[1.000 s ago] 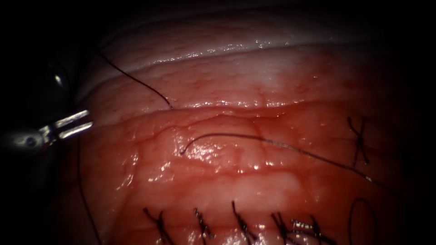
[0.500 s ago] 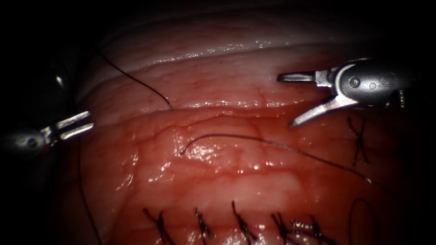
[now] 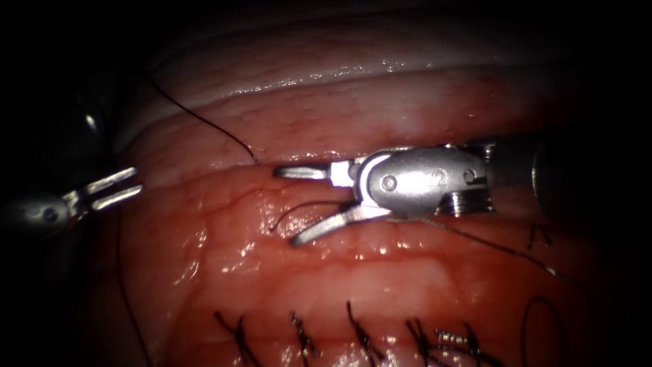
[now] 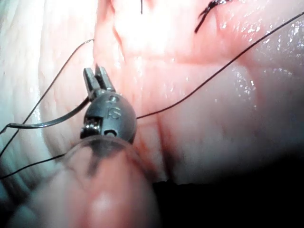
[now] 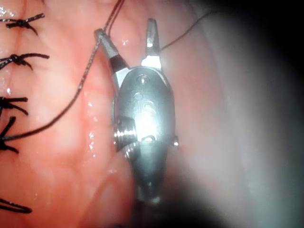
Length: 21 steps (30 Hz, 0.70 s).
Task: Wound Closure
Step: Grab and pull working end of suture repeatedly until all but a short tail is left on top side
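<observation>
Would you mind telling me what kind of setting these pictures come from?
Most likely a surgical-robot suturing practice bench: glistening tissue bearing a row of tied stitches, loose thread across it, and two tools, the right tool open and holding nothing, the left tool holding a curved needle.

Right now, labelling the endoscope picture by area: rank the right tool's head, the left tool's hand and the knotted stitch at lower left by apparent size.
1. Right tool's head, hand open, holding nothing; it may be nearer the camera.
2. Left tool's hand, holding a curved needle.
3. Knotted stitch, close to the left hand in extent, so that order is unsure.
</observation>
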Each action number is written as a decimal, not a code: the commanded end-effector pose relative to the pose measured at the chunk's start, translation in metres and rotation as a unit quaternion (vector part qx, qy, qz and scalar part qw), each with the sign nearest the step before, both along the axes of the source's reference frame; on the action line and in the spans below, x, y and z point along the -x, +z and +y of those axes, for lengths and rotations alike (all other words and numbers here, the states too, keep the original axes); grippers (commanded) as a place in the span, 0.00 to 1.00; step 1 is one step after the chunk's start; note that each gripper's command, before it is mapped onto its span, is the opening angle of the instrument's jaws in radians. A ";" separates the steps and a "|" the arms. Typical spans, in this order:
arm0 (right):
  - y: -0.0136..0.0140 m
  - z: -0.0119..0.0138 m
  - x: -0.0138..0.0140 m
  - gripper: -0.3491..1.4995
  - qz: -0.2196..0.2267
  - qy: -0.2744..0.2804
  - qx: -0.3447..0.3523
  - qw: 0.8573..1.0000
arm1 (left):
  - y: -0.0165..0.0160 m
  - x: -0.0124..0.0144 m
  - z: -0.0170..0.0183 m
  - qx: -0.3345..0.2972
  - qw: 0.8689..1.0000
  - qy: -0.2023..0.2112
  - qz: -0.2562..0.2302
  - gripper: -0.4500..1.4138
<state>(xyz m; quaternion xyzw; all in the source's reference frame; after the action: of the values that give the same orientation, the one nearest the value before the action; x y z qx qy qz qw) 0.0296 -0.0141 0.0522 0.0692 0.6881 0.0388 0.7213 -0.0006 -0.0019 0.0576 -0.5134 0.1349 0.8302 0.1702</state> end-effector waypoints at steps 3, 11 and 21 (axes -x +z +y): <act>0.0003 -0.0005 -0.0014 0.88 0.008 -0.006 0.002 1.000 | 0.0006 0.0005 0.0000 0.001 1.000 0.000 0.000 0.00; -0.0005 -0.0010 0.0000 0.00 -0.013 -0.030 0.002 0.999 | 0.0006 0.0005 0.0000 0.001 1.000 0.000 0.000 0.00; -0.0090 -0.0046 0.0044 0.00 0.024 -0.089 0.080 0.993 | 0.0007 0.0009 -0.0001 -0.002 1.000 0.001 -0.001 0.00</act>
<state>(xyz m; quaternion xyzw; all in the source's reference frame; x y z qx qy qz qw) 0.0244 -0.0187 0.0429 0.0720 0.6960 -0.0851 0.7093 -0.0010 -0.0021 0.0576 -0.5138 0.1330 0.8300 0.1714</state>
